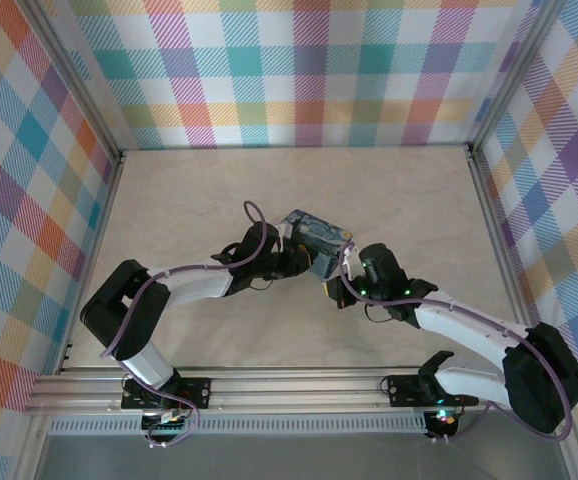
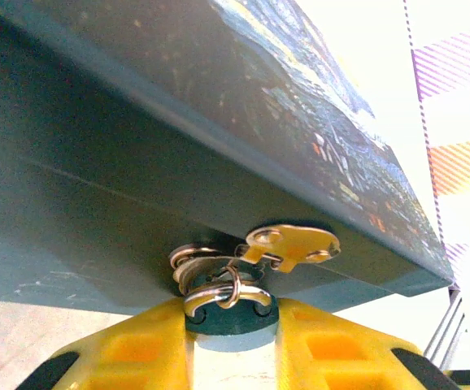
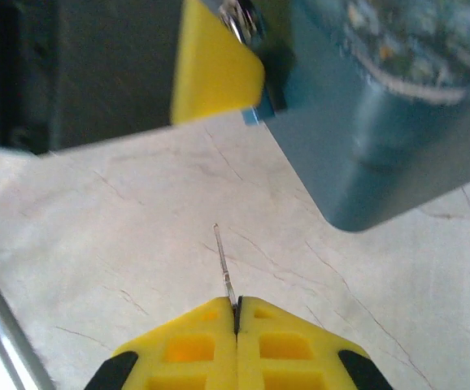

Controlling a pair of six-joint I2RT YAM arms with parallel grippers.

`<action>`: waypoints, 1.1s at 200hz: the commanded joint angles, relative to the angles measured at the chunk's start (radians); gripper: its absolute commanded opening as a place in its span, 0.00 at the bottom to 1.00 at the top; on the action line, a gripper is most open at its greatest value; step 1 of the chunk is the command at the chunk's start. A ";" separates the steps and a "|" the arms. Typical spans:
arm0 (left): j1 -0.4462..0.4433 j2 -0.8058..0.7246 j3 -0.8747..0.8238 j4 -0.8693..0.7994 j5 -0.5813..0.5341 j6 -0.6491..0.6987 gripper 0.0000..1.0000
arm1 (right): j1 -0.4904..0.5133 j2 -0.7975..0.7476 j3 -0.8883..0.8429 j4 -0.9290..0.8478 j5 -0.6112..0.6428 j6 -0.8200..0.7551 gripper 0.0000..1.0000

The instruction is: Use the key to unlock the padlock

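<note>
A tiny padlock, silvery with a dark bluish top, sits between my left gripper's yellow fingers. Its shackle hooks through metal rings under a gold latch plate on the side of the blue painted tin. My left gripper is part open around the padlock at the tin's near-left side. My right gripper is shut on the key, whose thin blade sticks out forward over the table, short of the tin. In the top view, my right gripper is just near-right of the tin.
The tin stands at the middle of a pale marbled table walled by plaid panels. An aluminium rail runs along the near edge by the arm bases. One yellow finger of the left gripper shows beside the tin's corner.
</note>
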 commanded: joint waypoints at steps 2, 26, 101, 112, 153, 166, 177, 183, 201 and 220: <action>-0.009 -0.034 0.040 -0.023 0.030 -0.038 0.26 | 0.027 0.025 -0.022 0.094 0.067 -0.040 0.02; -0.010 -0.034 0.041 -0.025 0.034 -0.050 0.26 | 0.042 0.061 -0.031 0.147 0.085 -0.051 0.02; -0.015 -0.042 0.045 -0.043 0.041 -0.059 0.26 | 0.044 0.149 -0.004 0.239 0.088 -0.085 0.02; -0.017 -0.042 0.047 -0.046 0.041 -0.059 0.26 | 0.046 0.158 -0.003 0.249 0.089 -0.083 0.02; -0.021 -0.038 0.050 -0.047 0.035 -0.062 0.25 | 0.047 0.181 -0.001 0.275 0.089 -0.071 0.02; -0.022 -0.036 0.052 -0.047 0.034 -0.065 0.25 | 0.048 0.187 0.000 0.279 0.094 -0.067 0.02; -0.024 -0.034 0.052 -0.047 0.034 -0.065 0.25 | 0.048 0.191 0.001 0.280 0.102 -0.064 0.02; -0.025 -0.034 0.053 -0.047 0.033 -0.066 0.25 | 0.047 0.192 0.002 0.279 0.106 -0.062 0.02; -0.025 -0.033 0.053 -0.047 0.032 -0.066 0.25 | 0.048 0.195 0.007 0.270 0.117 -0.056 0.02; -0.027 -0.032 0.052 -0.047 0.031 -0.068 0.25 | 0.048 0.194 0.006 0.271 0.127 -0.050 0.02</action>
